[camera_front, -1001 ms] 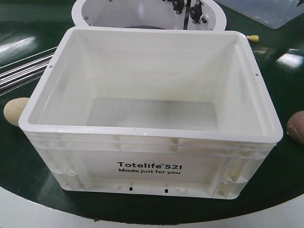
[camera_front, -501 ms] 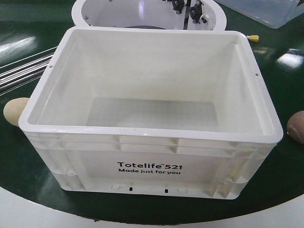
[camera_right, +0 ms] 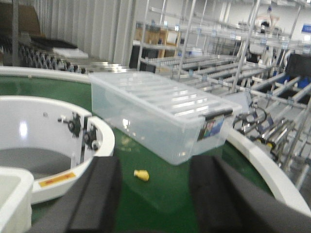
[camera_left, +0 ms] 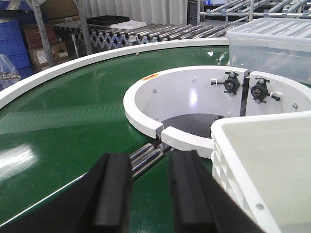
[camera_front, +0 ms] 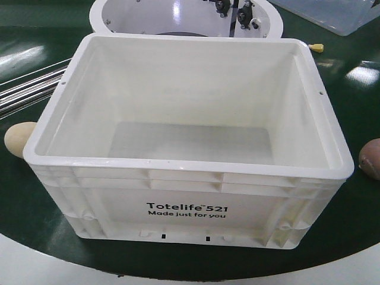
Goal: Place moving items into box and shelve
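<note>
The box (camera_front: pixel 187 205), a large white crate with black "Totelife 521" print, stands empty on the green belt. A pale yellow-orange moving item (camera_front: pixel 18 139) lies against its left side. A pinkish-brown moving item (camera_front: pixel 371 158) lies off its right side, cut by the frame edge. Neither gripper shows in the front view. My left gripper (camera_left: pixel 150 162) is open over the belt, left of the box wall (camera_left: pixel 257 160), with nothing between its fingers. My right gripper (camera_right: pixel 155 170) is open and empty over the belt, and a box corner (camera_right: pixel 12 194) shows at lower left.
A white ring housing (camera_front: pixel 184 18) sits behind the box. Metal rollers (camera_front: pixel 29 89) run at the left. A clear plastic bin (camera_right: pixel 160 111) stands at the back right, with a small yellow piece (camera_right: pixel 141 175) on the belt before it. The belt's white edge (camera_front: pixel 59 267) curves in front.
</note>
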`<state>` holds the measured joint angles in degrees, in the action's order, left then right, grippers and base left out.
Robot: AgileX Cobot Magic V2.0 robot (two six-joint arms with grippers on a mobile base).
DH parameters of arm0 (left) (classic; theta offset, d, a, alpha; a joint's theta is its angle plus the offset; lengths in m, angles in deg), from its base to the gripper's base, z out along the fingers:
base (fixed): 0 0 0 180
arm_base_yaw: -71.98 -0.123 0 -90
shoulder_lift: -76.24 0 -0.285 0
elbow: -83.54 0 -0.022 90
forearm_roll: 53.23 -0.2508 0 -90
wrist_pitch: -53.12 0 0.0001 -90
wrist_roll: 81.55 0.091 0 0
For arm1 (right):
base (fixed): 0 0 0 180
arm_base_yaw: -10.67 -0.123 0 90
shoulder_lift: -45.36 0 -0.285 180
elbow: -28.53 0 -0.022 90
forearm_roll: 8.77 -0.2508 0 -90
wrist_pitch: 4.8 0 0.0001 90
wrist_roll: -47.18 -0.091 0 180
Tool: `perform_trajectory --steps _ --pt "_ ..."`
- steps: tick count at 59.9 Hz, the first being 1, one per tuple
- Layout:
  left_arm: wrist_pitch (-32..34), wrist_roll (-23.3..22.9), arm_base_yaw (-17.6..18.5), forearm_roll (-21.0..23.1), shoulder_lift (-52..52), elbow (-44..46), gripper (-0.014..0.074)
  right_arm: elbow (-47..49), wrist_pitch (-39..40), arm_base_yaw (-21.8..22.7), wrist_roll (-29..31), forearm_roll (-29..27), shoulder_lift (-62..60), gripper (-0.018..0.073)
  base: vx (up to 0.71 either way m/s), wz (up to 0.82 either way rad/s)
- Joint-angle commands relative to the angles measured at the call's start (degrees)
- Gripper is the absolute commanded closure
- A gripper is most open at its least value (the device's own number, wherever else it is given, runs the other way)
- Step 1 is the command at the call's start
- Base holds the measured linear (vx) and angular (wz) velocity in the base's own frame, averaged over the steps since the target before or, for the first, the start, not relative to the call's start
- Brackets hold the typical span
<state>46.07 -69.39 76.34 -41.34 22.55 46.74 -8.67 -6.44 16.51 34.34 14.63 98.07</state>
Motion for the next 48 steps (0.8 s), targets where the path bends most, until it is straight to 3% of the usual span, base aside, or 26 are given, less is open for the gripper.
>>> perform_trajectory --steps 1,8,14,20,25,36,48 --pt "3.84 -0.96 0.20 1.07 0.26 1.75 0.0198 1.82 3.47 0.33 0.19 0.36 0.88 0.0046 0.00 0.00" --pt "2.20 -1.04 0.20 1.21 0.26 1.80 0.0198 1.82 2.67 0.33 0.05 -0.37 1.71 0.0038 0.00 0.00" --pt "-1.59 -3.90 0.20 1.21 0.26 1.92 0.0197 1.91 0.31 0.33 0.05 -1.13 1.71 0.0041 0.00 0.00" --pt "-3.64 -8.09 0.20 0.63 0.26 3.30 0.0175 4.27 -6.90 0.33 0.00 -1.46 1.85 0.0041 0.00 0.00" --pt "-3.33 -8.74 -0.02 -1.75 0.06 6.43 0.0146 8.64 -12.76 0.33 0.00 -2.96 2.22 0.0041 0.00 0.00" --pt "-6.21 -9.62 -4.31 -9.72 -4.50 14.98 0.0125 17.52 -18.86 0.33 1.86 -3.10 8.24 0.0041 0.00 0.00" --pt "-5.74 -11.67 -7.99 -10.29 -12.31 18.43 0.0125 24.09 -29.25 0.37 3.02 -4.44 20.05 0.0041 0.00 0.00"
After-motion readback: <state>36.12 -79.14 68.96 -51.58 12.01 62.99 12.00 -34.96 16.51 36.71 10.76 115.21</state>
